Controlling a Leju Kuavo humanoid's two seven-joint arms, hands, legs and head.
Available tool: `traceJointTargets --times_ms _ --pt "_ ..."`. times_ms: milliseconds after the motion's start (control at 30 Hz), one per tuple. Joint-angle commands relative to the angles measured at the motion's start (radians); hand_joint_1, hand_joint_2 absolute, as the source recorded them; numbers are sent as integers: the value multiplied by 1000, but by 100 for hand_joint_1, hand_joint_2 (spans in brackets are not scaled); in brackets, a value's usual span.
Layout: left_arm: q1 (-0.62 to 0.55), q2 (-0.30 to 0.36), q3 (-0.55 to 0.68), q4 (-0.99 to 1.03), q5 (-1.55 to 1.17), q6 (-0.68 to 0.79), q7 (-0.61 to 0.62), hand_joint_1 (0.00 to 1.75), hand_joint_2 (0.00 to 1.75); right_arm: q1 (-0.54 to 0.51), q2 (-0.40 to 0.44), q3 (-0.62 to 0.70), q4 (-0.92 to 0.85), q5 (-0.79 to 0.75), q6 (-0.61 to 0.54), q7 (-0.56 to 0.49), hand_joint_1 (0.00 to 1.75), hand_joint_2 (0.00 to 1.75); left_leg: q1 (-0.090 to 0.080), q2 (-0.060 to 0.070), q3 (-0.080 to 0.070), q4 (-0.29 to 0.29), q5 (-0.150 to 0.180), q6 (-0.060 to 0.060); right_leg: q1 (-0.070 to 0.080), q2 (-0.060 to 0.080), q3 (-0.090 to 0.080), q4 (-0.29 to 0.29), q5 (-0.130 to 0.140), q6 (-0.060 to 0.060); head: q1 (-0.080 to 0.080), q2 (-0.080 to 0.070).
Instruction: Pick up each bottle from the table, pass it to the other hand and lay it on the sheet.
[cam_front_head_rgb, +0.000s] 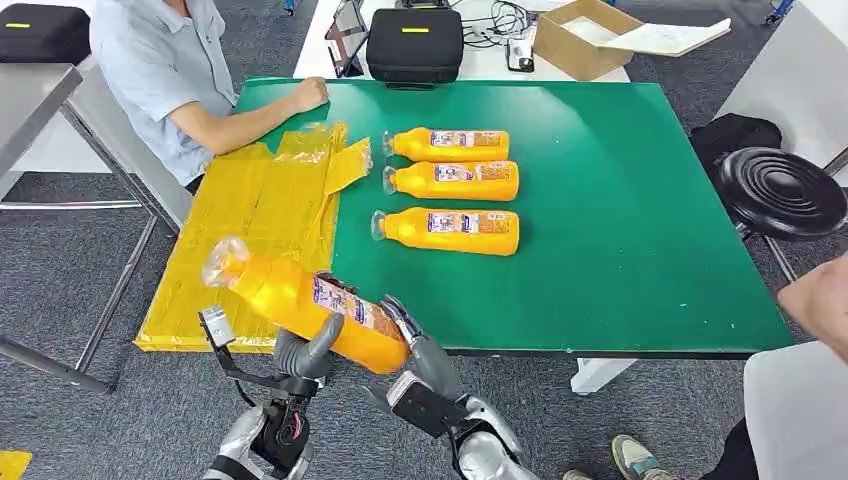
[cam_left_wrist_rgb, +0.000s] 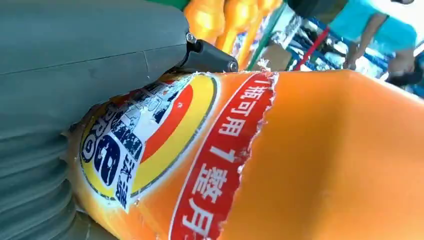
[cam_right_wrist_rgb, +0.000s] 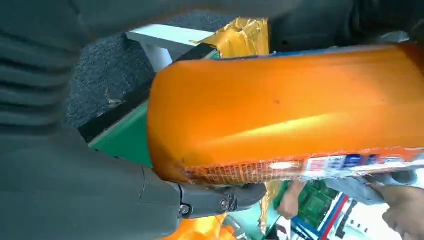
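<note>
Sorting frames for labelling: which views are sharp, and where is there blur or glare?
Head view: evenly lit and sharp. Left wrist view: bottle label readable, background beyond it overexposed and blurred. Right wrist view: bright glare streak along the bottle, its label smeared, robot hand soft.

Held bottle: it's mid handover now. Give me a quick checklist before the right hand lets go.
1. Left hand grips held bottle: ok, thumb and fingers wrap its lower body.
2. Right hand on the base end: ok.
3. Left grip firm enough alone: cannot tell.
4. Yellow sheet has bare room: ok.
5. Person's hand off the sheet: ok, resting on the green table.
6. Three bottles left on the table: ok.
</note>
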Motion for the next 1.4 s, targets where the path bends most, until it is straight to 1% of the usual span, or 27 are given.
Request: traceJointTargets --times_ms 33,133,200,233,267,367,400,500,600,700,767,800,833,867,900,933,967,1000,1033,1100,1133,1167,1200,1233,1300,1367,1400 --pt "-122 -6 149 176 -107 271 -88 175 175 32 -51 12 -91 56 -141 -26 0 0 1 -1 2 -1 0 -1 2 -1 2 -1 0 -2 0 0" --pt "-137 17 158 151 -337 510 -207 175 175 74 -88 -13 -204 89 -229 -38 0 0 2 -2 3 -1 0 -2 2 -2 4 -1 0 -3 0 0" --pt "-141 21 176 111 -414 578 -252 175 175 94 -97 -36 -278 69 -251 -42 0 0 4 -2 5 0 -1 -2 4 -3 7 -2 -1 -5 1 0" --pt "-130 19 183 58 -448 579 -283 175 175 109 -90 -61 -319 -4 -228 -42 0 0 4 -4 5 0 -1 -2 4 -5 8 -3 -1 -4 0 0" --pt "-116 16 184 14 -459 579 -280 175 175 115 -85 -73 -326 -6 -226 -42 0 0 1 -3 -1 1 0 -1 2 -3 1 0 -1 -1 0 0" --pt "-99 17 156 -49 -554 650 -260 175 175 124 -68 -75 -307 0 -228 -39 0 0 2 -1 1 2 -2 -1 3 -1 2 1 -2 -2 0 0" --pt "-99 16 155 -49 -556 651 -258 175 175 125 -66 -73 -302 0 -228 -42 0 0 1 0 -1 1 -1 -1 1 -1 0 0 -1 -1 0 0" --pt "-99 16 153 -42 -555 649 -259 175 175 125 -64 -71 -301 0 -230 -42 0 0 2 -2 1 1 -1 -1 2 -2 3 0 -1 -2 0 0" --pt "-102 16 154 -33 -555 650 -260 175 175 124 -65 -70 -300 -1 -232 -42 0 0 0 0 0 0 0 -1 0 0 1 0 0 -1 0 0" --pt "-106 18 151 -25 -563 656 -263 175 175 124 -67 -67 -297 -1 -230 -42 0 0 2 -1 1 0 0 -1 2 -1 3 -1 0 -2 0 0" --pt "-141 38 118 16 -674 746 -288 175 175 130 -69 -41 -304 -20 -221 -42 0 0 1 -1 0 0 0 -1 1 -1 2 0 0 -2 0 0" --pt "-166 62 81 58 -776 802 -271 175 175 129 -72 -26 -304 -23 -217 -42 0 0 0 -1 -1 0 0 0 1 -1 0 0 0 -1 0 0" --pt "-212 93 31 147 -921 844 -196 175 175 131 -73 -16 -297 -30 -208 -42 0 0 1 -2 1 0 0 -1 2 -2 2 -1 0 -2 0 0" --pt "-250 115 -8 229 -1044 886 -158 175 175 131 -73 -11 -290 -31 -200 -42 0 0 1 -4 1 -1 1 -1 1 -4 3 -1 0 -2 0 0" --pt "-296 120 -25 324 -1196 909 -107 175 175 126 -73 -2 -290 -39 -191 -42 0 0 1 -4 1 -1 1 -1 1 -4 2 -1 0 -1 0 0" --pt "-319 92 42 384 -1342 909 -113 175 175 118 -72 5 -282 -51 -180 -42 0 0 1 -6 2 -2 2 -1 2 -6 5 -2 0 -2 0 0" --pt "-376 89 42 521 -1428 903 -89 175 175 108 -69 15 -275 -60 -166 -42 0 0 0 -6 2 -2 2 -1 1 -6 4 -2 0 -2 0 0" --pt "-392 97 46 552 -1490 909 -65 175 175 106 -67 20 -270 -64 -157 -42 0 0 1 -7 3 -2 2 -1 1 -6 5 -3 0 -2 0 0" --pt "-424 95 73 621 -1633 909 -11 175 175 98 -63 30 -259 -70 -136 -42 0 0 1 -5 3 -2 2 -1 1 -4 5 -2 1 -2 0 0" --pt "-494 101 84 776 -1685 909 41 175 175 91 -47 43 -233 -70 -119 -42 0 0 0 -3 2 -1 1 -1 0 -2 3 -1 0 -1 0 0" --pt "-526 97 115 836 -1647 874 65 175 175 89 -40 48 -220 -72 -108 -42 0 0 1 -1 3 -2 2 -1 1 -1 4 -2 1 -2 0 0" --pt "-532 100 116 842 -1646 872 64 175 175 89 -36 50 -217 -70 -110 -42 0 0 1 0 3 -1 1 -1 2 0 4 -2 1 -2 0 0" --pt "-546 107 105 869 -1674 889 99 175 175 90 -33 52 -208 -70 -109 -42 0 0 1 1 2 -1 1 -1 1 1 3 -1 1 -2 0 0" --pt "-564 119 72 884 -1772 909 184 175 175 69 -39 64 -181 -73 -93 -42 0 0 1 1 2 -1 1 -1 1 0 2 -1 1 -2 0 0" --pt "-588 129 53 911 -1845 909 261 175 175 46 -48 79 -167 -90 -81 -42 0 0 2 1 3 -1 1 -1 2 0 3 -1 1 -3 0 0" --pt "-616 135 39 945 -1880 902 297 175 175 36 -50 90 -169 -97 -80 -42 0 0 1 0 2 0 1 -1 2 -1 2 0 1 -2 0 0" --pt "-623 130 57 948 -1859 879 295 175 175 34 -50 92 -167 -99 -81 -42 0 0 2 0 2 0 0 -1 2 0 3 0 1 -2 0 0"
